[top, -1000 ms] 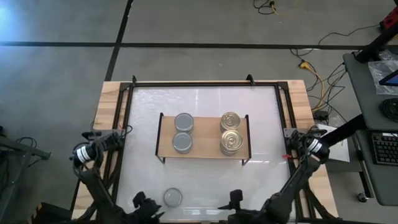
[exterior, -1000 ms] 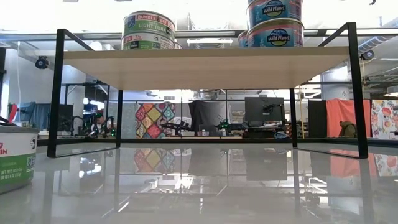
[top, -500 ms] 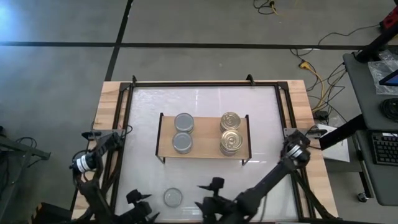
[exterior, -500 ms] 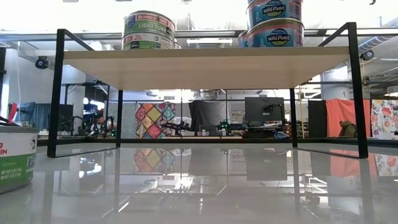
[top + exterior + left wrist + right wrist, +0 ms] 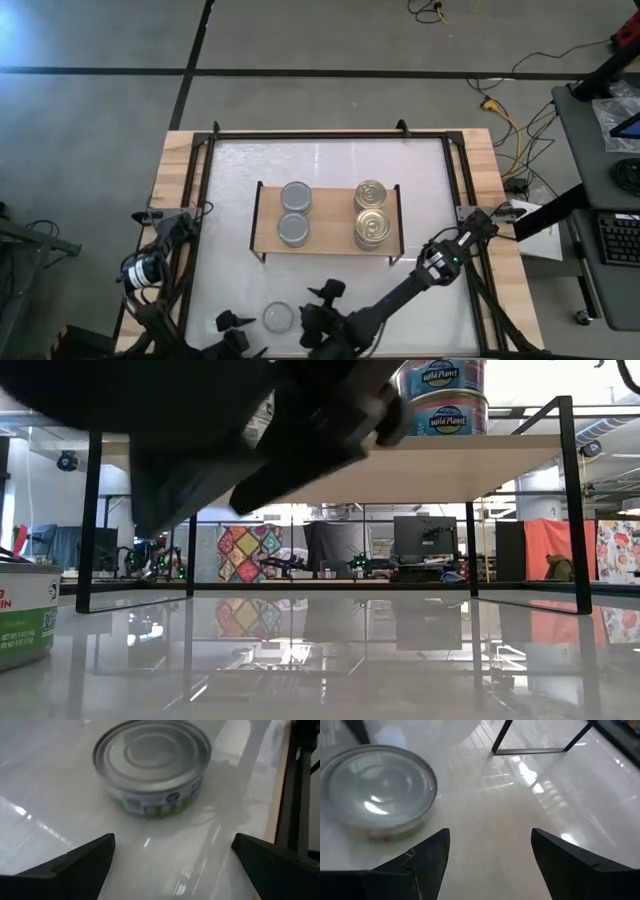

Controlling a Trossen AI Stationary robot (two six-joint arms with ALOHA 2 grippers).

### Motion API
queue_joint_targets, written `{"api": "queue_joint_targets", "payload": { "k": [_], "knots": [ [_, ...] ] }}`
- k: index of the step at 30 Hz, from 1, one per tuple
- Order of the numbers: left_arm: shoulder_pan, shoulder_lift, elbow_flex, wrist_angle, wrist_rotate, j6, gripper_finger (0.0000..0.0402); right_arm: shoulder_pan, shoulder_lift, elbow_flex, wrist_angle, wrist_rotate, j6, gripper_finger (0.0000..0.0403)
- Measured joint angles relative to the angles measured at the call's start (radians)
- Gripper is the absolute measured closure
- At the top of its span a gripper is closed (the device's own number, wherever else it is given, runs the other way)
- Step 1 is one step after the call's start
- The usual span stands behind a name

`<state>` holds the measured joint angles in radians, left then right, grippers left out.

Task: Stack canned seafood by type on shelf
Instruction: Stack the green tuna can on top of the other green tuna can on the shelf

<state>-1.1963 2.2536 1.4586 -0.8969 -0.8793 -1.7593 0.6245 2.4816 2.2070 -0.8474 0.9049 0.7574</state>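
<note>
A loose silver-topped can [image 5: 278, 318] with a green label stands on its base on the white tabletop near the near edge. It also shows in the left wrist view [image 5: 152, 767], the right wrist view [image 5: 377, 785] and the low view [image 5: 25, 615]. My left gripper [image 5: 238, 334] is open just to the can's left, touching nothing. My right gripper [image 5: 316, 306] is open just to the can's right, touching nothing. On the shelf [image 5: 325, 238] stand silver-topped cans [image 5: 294, 212] at the left and stacked gold-topped cans [image 5: 371, 212] at the right.
The shelf's black legs [image 5: 92, 510] stand on the tabletop behind the loose can. My right arm [image 5: 250, 430] shows as a dark blur in front of the shelf's left part. Blue-labelled cans [image 5: 440, 400] sit one on another at the shelf's right. A black frame [image 5: 330, 135] borders the table.
My right gripper has swung toward the table's left edge along the near edge, toward the loose can, and its arm now covers the green-labelled cans in the low view. The cans and the shelf have kept still.
</note>
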Motion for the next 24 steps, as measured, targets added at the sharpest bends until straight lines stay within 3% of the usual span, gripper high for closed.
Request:
{"api": "queue_joint_targets", "payload": {
  "k": [11,20,24],
  "knots": [
    [0.03,0.005,-0.097,0.067,-0.158,-0.032,0.0003,-0.052,0.032,-0.005,0.23,-0.154,0.0,0.012],
    [0.047,0.005,-0.118,0.199,-0.23,0.12,0.0003,-0.053,0.042,-0.013,0.287,-0.188,0.008,0.014],
    [0.048,0.009,-0.142,0.211,-0.28,0.021,0.0003,-0.052,0.041,-0.015,0.292,-0.189,0.004,0.0145]
  ]
}}
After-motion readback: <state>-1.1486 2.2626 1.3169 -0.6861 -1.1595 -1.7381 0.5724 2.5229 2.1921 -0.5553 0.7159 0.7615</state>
